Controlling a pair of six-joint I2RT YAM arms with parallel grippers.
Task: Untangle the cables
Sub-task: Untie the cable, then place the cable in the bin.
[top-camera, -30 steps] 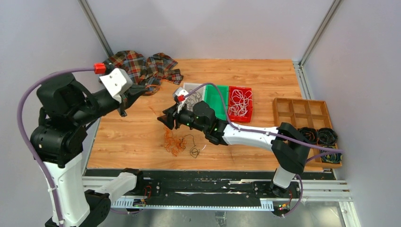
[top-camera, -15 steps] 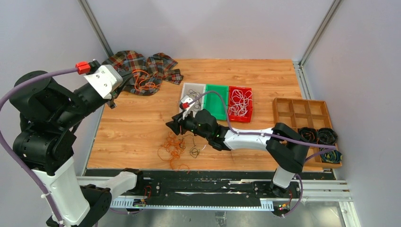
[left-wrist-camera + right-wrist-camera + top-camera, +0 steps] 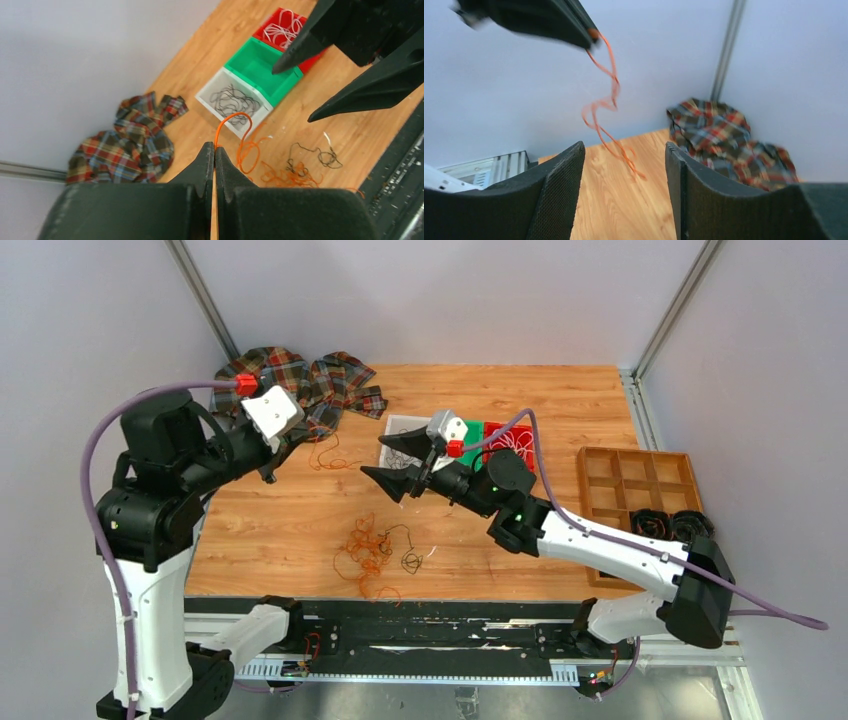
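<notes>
Orange cable (image 3: 234, 115) hangs pinched in the closed left gripper (image 3: 214, 150), lifted toward 10 o'clock of the tangle (image 3: 370, 550), presumably to free it; right gripper (image 3: 372, 456) gapes wide, empty.

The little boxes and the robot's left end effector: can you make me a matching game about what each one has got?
Things:
1. white box
2. green box
3. red box
4. left end effector

What it has:
A. white cables
B. orange cable
C. black cables
D. nothing inside

Pairs: 1-C, 2-D, 3-A, 4-B.
</notes>
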